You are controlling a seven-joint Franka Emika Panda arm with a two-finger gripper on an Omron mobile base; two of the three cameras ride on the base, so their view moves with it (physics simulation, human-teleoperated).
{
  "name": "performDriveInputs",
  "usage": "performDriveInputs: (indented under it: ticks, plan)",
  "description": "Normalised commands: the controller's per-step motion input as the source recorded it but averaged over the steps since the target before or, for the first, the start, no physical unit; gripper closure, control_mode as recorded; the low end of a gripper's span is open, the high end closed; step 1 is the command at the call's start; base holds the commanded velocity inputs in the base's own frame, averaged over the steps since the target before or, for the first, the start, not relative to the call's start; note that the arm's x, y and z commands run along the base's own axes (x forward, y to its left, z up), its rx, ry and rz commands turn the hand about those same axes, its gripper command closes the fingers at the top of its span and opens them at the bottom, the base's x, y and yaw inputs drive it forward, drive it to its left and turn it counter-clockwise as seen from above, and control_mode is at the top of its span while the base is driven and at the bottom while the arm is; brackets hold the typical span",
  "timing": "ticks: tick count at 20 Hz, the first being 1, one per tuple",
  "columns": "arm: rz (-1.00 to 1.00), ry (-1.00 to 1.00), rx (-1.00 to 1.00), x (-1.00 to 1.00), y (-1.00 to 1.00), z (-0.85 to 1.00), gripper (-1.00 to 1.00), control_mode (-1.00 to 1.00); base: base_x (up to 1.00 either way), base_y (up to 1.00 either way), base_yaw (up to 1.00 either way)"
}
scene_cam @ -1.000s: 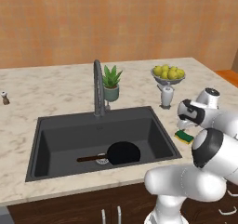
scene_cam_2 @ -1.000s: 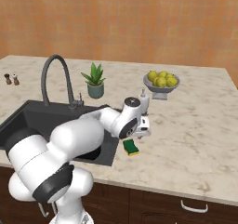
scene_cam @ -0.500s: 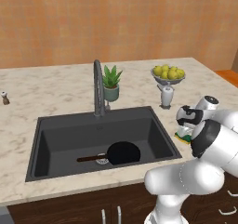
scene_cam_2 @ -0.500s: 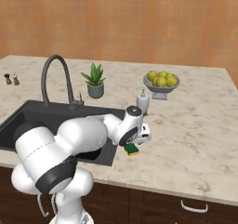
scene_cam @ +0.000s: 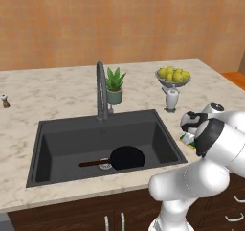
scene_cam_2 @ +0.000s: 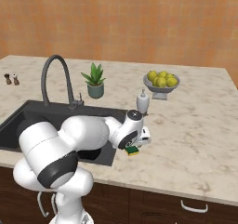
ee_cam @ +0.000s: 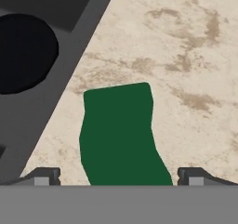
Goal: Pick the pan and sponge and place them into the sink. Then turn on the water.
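Gripper jaws apart straddle sponge (green side up) just right of sink rim; soap bottle beyond.

In the left base view the robot's own arm covers most of the sponge, leaving a yellow-green sliver beside the sink. In the right base view the hand hides its far part. The hand view cuts the sponge off at the bottom, and the fingers show as tips only, apparently spread either side of it; contact cannot be told. The pan runs off the left edge.
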Motion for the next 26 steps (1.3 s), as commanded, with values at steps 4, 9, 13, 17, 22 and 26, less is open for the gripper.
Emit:
performDriveInputs:
  ticks: [4,9,13,17,22,26]
  plan:
    - [0.04,0.0,0.0,0.0,-0.01,-0.03,-1.0,-1.0,0.0,0.0,0.0]
    - [0.02,0.0,0.0,0.17,0.0,-0.12,-1.0,-1.0,0.0,0.0,0.0]
    - [0.03,0.0,0.0,0.07,0.0,-0.18,-1.0,-1.0,0.0,0.0,0.0]
    - [0.04,0.0,0.0,0.0,0.0,-0.2,-1.0,-1.0,0.0,0.0,0.0]
    - [0.02,0.0,0.0,0.0,0.0,-0.11,1.0,-1.0,0.0,0.0,0.0]
    - [0.0,0.0,0.0,0.0,0.0,0.0,1.0,-1.0,0.0,0.0,0.0]
